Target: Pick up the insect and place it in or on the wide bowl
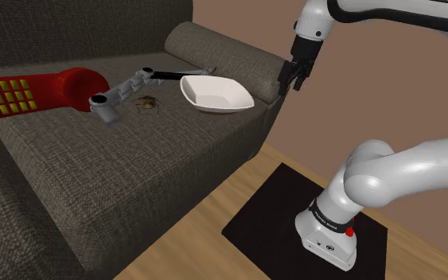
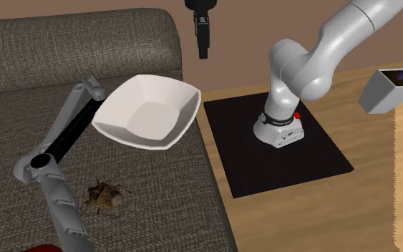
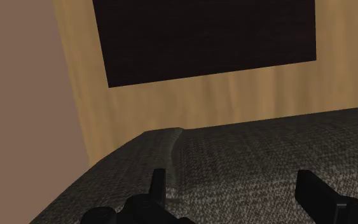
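A small brown insect (image 1: 146,102) (image 2: 104,197) lies on the dark grey sofa seat (image 1: 126,167). A wide white bowl (image 1: 216,93) (image 2: 147,111) rests on the seat near the armrest; in the shoulder view the insect is to its left. My black gripper (image 1: 291,82) (image 2: 203,44) hangs in the air above the end of the armrest, to the shoulder view's right of the bowl and well away from the insect. In the wrist view my gripper (image 3: 234,191) is open, its fingers (image 3: 158,184) apart over sofa fabric, with nothing between them.
A grey and black hinged tool (image 1: 134,83) (image 2: 56,154) lies beside the insect and reaches toward the bowl. A red handset with yellow keys (image 1: 23,94) lies farther left. The stand sits on a black mat (image 2: 293,157) on wooden floor. A white pot (image 2: 386,89) stands nearby.
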